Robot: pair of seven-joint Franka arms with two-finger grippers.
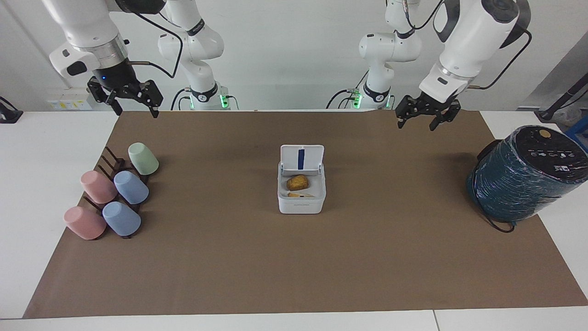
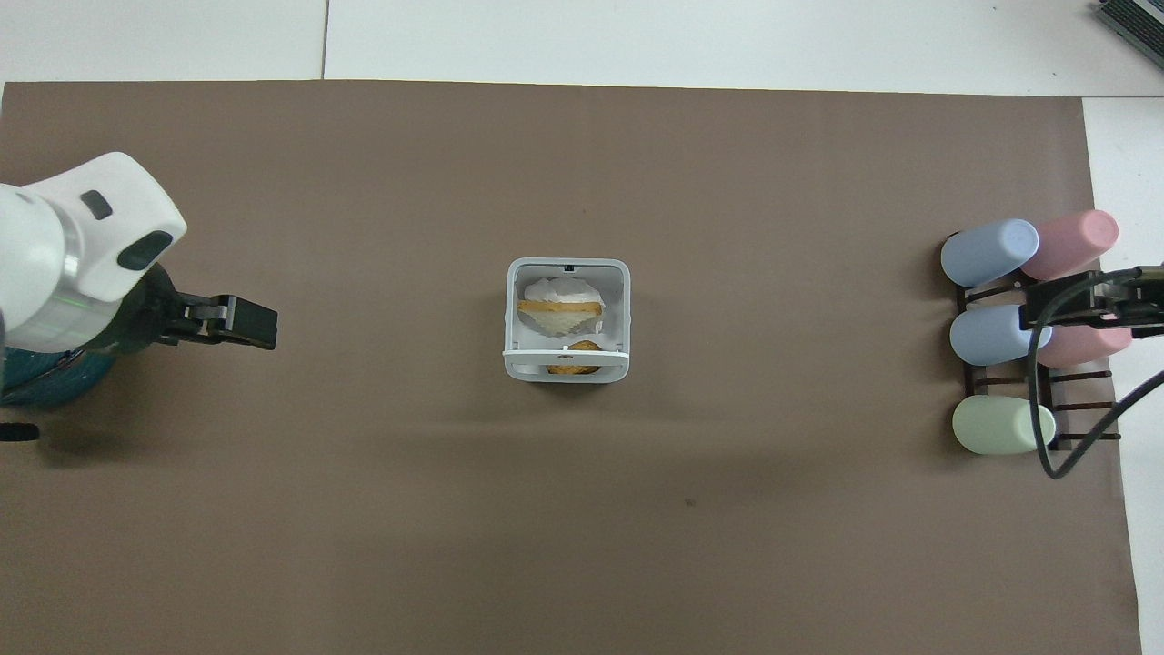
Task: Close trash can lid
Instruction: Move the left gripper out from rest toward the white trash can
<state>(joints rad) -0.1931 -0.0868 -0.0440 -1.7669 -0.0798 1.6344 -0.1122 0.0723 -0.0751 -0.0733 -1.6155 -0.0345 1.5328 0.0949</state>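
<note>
The white square trash can (image 1: 301,203) (image 2: 566,371) stands in the middle of the brown mat, holding a brown lump and some paper. Its lid (image 1: 302,158) (image 2: 566,349) stands upright on the edge nearer the robots, its blue stripe showing in the facing view. My left gripper (image 1: 415,126) (image 2: 247,326) hangs open and empty in the air over the mat, between the trash can and the teal cylinder, well apart from the lid. Over the mat's corner beside the cup rack my right gripper (image 1: 137,111) (image 2: 1087,307) waits open, holding nothing.
A large teal wrapped cylinder (image 1: 523,177) (image 2: 41,387) with a black top stands at the left arm's end of the table. Several pastel cups lie on a dark rack (image 1: 115,193) (image 2: 1000,337) at the right arm's end.
</note>
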